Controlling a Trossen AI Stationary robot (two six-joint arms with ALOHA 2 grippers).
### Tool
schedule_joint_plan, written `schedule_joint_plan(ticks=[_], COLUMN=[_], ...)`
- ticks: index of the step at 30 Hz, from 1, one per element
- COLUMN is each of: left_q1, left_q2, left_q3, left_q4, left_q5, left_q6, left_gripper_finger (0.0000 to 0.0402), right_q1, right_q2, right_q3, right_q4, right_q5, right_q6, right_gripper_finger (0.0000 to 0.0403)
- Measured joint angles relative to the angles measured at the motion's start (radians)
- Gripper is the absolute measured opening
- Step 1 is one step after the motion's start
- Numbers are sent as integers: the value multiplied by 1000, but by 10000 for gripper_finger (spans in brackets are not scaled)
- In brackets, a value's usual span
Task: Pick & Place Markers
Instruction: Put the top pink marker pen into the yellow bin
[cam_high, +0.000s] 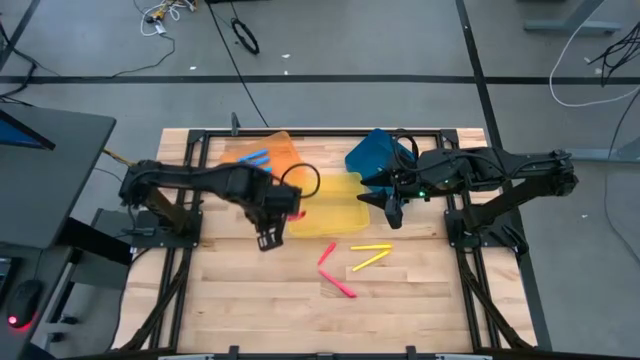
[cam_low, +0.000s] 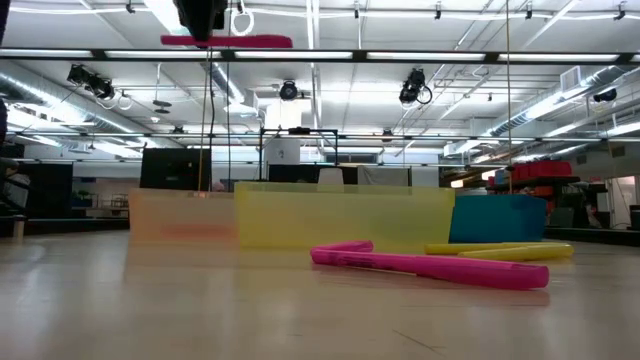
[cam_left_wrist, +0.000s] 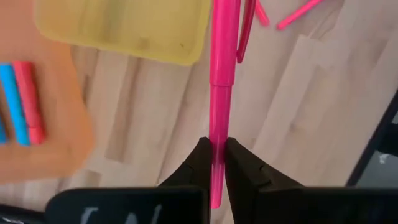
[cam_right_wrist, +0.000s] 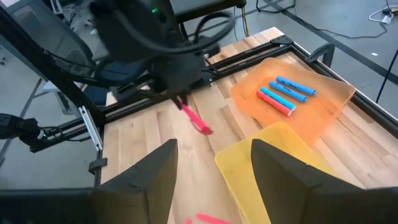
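Note:
My left gripper is shut on a pink marker and holds it in the air between the orange tray and the yellow tray. In the low view this marker shows level, high above the table. Blue and red markers lie flat in the orange tray. Two pink markers and two yellow markers lie flat on the wood near the table's middle. My right gripper is open, hovering over the yellow tray's right edge. My left gripper pinches the pink marker between its two fingers near one end. A short stub sticks out behind the fingers, and the long part reaches out ahead of them. The marker is lifted clear and lies level.
A blue tray sits at the far right beside the yellow one. A black metal frame borders the table's far edge. Bare wood stretches along the near side.

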Motion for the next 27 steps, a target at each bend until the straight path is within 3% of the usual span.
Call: schedule_joint_plan(ticks=[15,27], left_q1=[174,270], left_q2=[19,234], left_q3=[10,231], left_q4=[3,8], left_q5=[9,-2], left_q6=[276,487], left_gripper_finger=[25,25], right_q1=[0,4], right_q2=[0,0], right_q3=[0,0], right_q4=[-23,-20], right_q5=[0,0], right_q6=[54,106], right_gripper_finger=[206,206])
